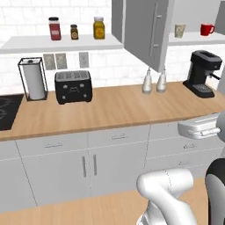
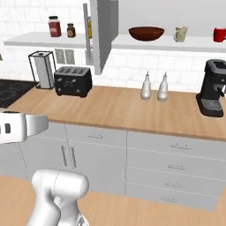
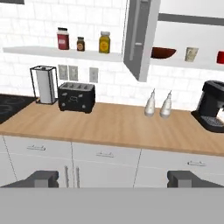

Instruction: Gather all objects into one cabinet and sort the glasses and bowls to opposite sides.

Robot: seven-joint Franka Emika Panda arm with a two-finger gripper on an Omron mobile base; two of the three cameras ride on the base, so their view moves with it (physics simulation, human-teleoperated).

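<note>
- Hand view, bottom edge: the gripper (image 3: pixel 113 178) has its two dark fingertips (image 3: pixel 41 178) set wide apart with nothing between them. It stands well back from the counter (image 3: pixel 113 124), level with the base drawers.
- Middle of the frame: two white bottles (image 3: pixel 158 104) and a coffee machine (image 3: pixel 213 105) stand on the counter below the cabinet. A toaster (image 3: pixel 77 96) and a paper towel holder (image 3: pixel 44 84) sit towards the left.
- Upper right, all views: the cabinet door (image 3: pixel 139 37) hangs open, its bar handle facing the camera. On the cabinet shelf (image 2: pixel 132 43) the bowl (image 2: pixel 146 33) sits at the left, one beige glass (image 2: pixel 180 33) to its right, and the red mug (image 2: pixel 219 34) at the far right edge.
- Upper left: three jars (image 3: pixel 81 41) stand on an open shelf.
- Judgement: the step in hand is the approach to the shelf. The arm should rise clear of the coffee machine and bottles and enter to the right of the open door.
- Judgement: approach the glass level, with the fingers straddling it, well clear of the bowl and mug.
</note>
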